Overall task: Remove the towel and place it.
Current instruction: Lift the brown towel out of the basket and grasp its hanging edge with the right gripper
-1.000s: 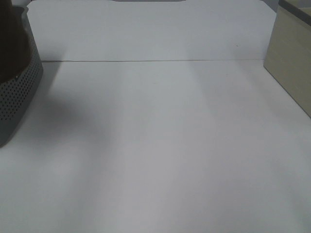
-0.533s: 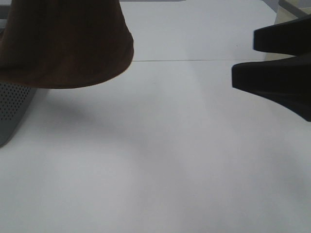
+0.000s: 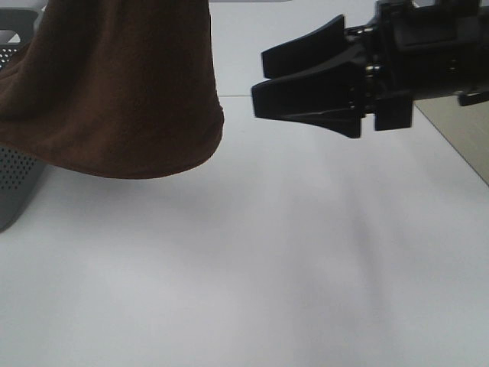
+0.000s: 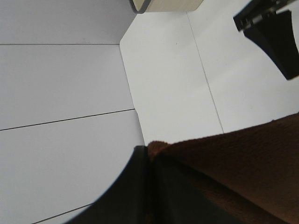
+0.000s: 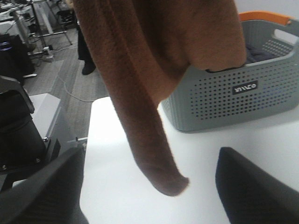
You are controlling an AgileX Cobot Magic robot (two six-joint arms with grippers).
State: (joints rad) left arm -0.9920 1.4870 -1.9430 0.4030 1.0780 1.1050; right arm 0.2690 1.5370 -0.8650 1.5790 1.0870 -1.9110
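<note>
The dark brown towel [image 3: 122, 92] hangs in the air at the upper left, above and partly in front of the grey perforated basket [image 3: 15, 180]. In the left wrist view my left gripper [image 4: 149, 157] is shut on the towel's edge [image 4: 233, 158]. That gripper is out of frame in the exterior high view. My right gripper [image 3: 260, 81] is open, its jaws pointing left at the towel, a short gap away. In the right wrist view the towel [image 5: 154, 60] hangs in a long fold between the open right gripper [image 5: 154, 196] and the basket [image 5: 233, 93].
A pale wooden box [image 3: 458, 130] stands at the right edge of the white table [image 3: 252, 275]. An orange rim [image 5: 261, 16] shows behind the basket. Dark cloth lies inside the basket [image 5: 261, 49]. The floor and equipment lie beyond the table's edge [image 5: 51, 70].
The towel has come lower and swung right, further into view. My right gripper has come in from the right, open, and moved left toward the towel.
</note>
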